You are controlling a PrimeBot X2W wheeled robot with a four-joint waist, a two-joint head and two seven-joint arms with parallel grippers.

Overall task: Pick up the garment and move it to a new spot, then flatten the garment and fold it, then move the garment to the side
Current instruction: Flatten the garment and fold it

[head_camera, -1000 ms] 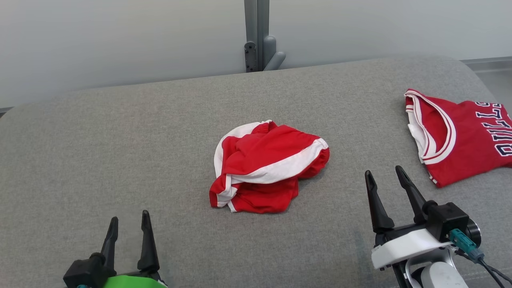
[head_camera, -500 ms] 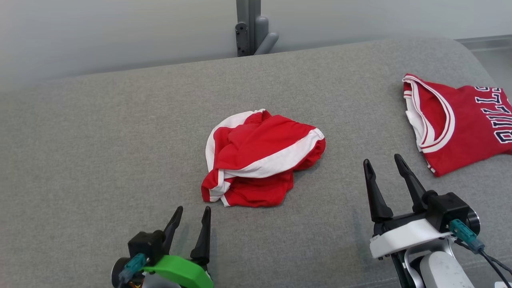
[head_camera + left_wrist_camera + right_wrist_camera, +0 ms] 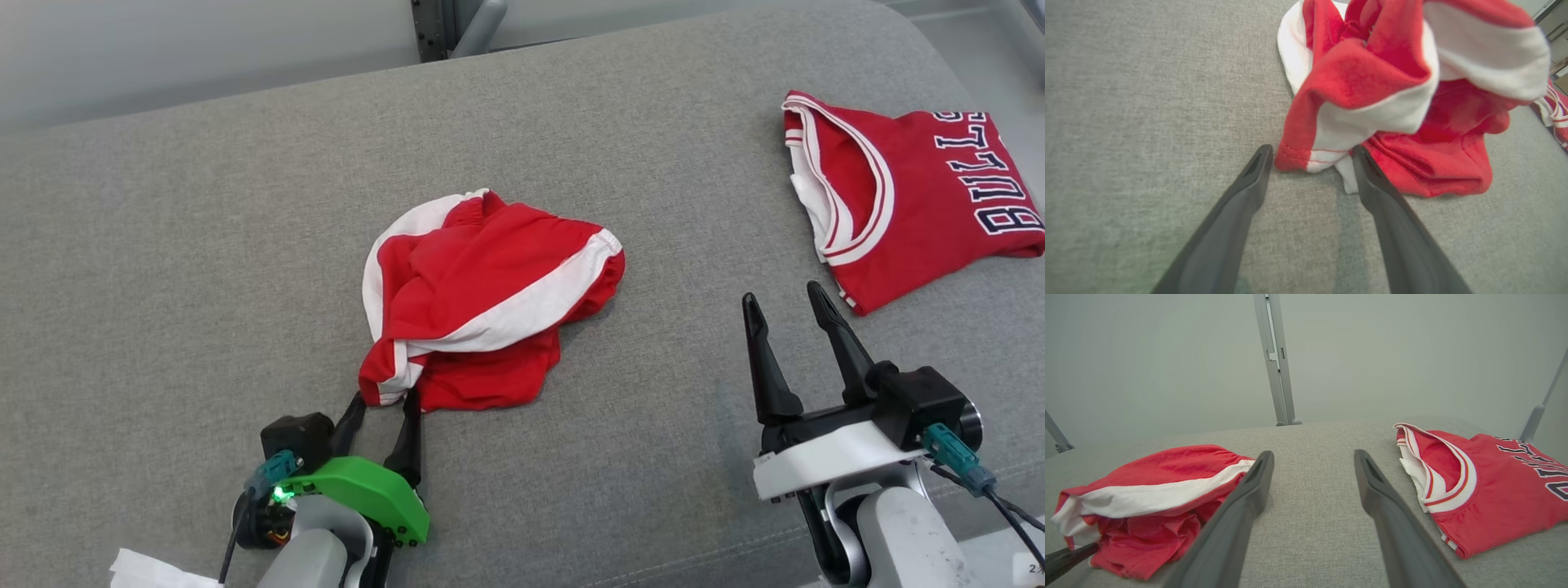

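Wide-open, empty left gripper [image 3: 384, 398] flanks near corner of garment [image 3: 490, 302]; right gripper [image 3: 781, 292], open, empty, farther off.

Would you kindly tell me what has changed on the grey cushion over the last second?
The left gripper moved forward and to its right, up to the near corner of the crumpled red-and-white garment; its jaws flank that corner, open, gripping nothing yet. The head camera tilted down, which shifts the whole picture. The right gripper, open, shifted slightly; the garment and the red lettered jersey stayed put on the grey fabric cushion.
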